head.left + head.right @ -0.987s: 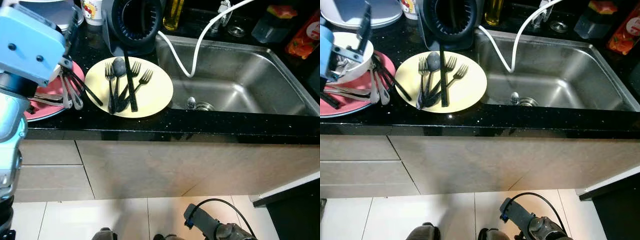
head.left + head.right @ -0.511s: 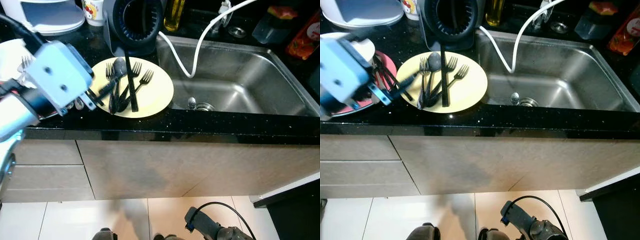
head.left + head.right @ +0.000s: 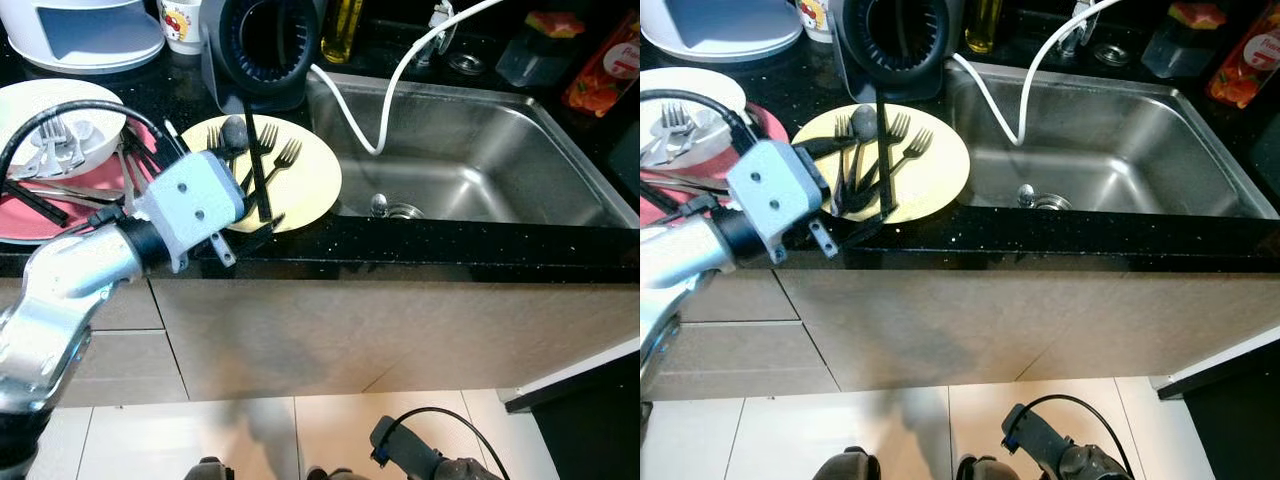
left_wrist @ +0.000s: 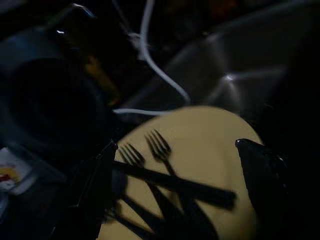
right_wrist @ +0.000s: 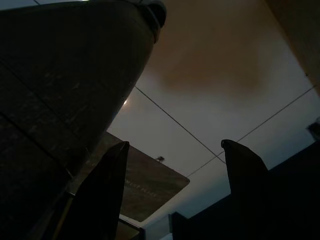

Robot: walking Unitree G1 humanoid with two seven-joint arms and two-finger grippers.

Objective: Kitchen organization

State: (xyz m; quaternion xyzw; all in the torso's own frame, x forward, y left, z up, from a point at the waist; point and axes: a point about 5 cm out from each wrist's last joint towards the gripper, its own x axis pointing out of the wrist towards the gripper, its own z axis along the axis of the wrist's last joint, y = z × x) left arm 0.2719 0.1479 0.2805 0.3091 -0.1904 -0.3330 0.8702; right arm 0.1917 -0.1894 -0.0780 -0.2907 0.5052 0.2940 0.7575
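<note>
Left end effector (image 4: pixel 175 165) parted above yellow plate (image 4: pixel 210 140), black forks (image 4: pixel 160 147), sink (image 3: pixel 480 160) beside

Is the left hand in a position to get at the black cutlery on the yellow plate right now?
Probably yes. The left hand is open at the near edge of the yellow plate, its fingers spread either side of the black cutlery. Nothing stands between them, though the pieces lie crossed over each other.
</note>
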